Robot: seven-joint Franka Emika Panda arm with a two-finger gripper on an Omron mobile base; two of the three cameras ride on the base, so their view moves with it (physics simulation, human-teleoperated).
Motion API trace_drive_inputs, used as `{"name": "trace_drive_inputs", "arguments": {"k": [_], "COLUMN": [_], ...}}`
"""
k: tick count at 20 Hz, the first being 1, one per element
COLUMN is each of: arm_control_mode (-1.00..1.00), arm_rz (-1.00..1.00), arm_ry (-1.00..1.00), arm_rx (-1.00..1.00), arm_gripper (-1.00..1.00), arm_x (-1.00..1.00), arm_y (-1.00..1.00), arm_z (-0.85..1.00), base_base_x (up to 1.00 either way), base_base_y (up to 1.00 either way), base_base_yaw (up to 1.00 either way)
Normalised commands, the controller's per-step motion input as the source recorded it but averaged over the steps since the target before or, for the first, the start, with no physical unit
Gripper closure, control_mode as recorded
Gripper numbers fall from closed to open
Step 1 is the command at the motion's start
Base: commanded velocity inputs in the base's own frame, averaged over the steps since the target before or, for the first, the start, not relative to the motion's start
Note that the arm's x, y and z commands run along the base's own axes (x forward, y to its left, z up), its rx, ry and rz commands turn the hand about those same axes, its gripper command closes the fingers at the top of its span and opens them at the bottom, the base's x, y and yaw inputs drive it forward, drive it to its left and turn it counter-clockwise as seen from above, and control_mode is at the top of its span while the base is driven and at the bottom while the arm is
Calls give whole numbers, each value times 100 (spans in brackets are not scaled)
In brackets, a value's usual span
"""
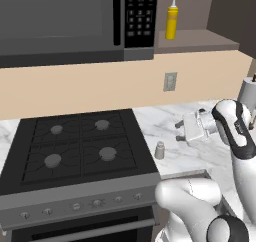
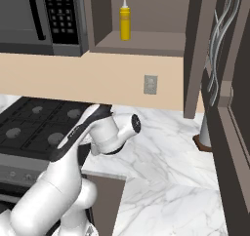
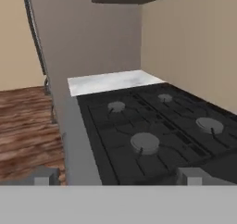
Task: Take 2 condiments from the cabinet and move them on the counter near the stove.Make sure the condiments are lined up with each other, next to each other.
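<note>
A slim yellow squeeze bottle [image 1: 171,21] [image 2: 125,21] stands upright on the shelf of the cabinet [image 1: 200,39] [image 2: 146,41], to the right of the microwave. On the white marble counter [image 1: 192,156] a small pale grey shaker [image 1: 159,150] stands upright just right of the stove [image 1: 75,146] [image 3: 152,135]. My gripper [image 1: 178,130] [image 3: 115,179] hovers above the counter a little right of the shaker and higher than it, pointing left over the stove. Its jaws are open and hold nothing.
A black microwave [image 1: 65,21] with a keypad hangs above the stove. A wall outlet [image 1: 170,81] sits on the beige backsplash. A tall white paper-towel roll [image 1: 248,92] [image 2: 205,132] stands at the counter's far right. Bare marble lies between it and the shaker.
</note>
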Motion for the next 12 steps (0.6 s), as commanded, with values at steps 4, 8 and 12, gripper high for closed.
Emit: {"name": "trace_drive_inputs", "arguments": {"k": [4, 8, 12], "arm_control_mode": [-100, -100, -100], "arm_rz": [-48, -44, -47], "arm_ry": [41, 57, 55], "arm_rx": [-1, -10, -11], "arm_gripper": [-100, -100, -100], "arm_x": [-18, -9, -8], "arm_y": [0, 0, 0], "arm_z": [38, 48, 32], "base_base_x": [0, 0, 0], "base_base_y": [0, 0, 0], "base_base_yaw": [0, 0, 0]}}
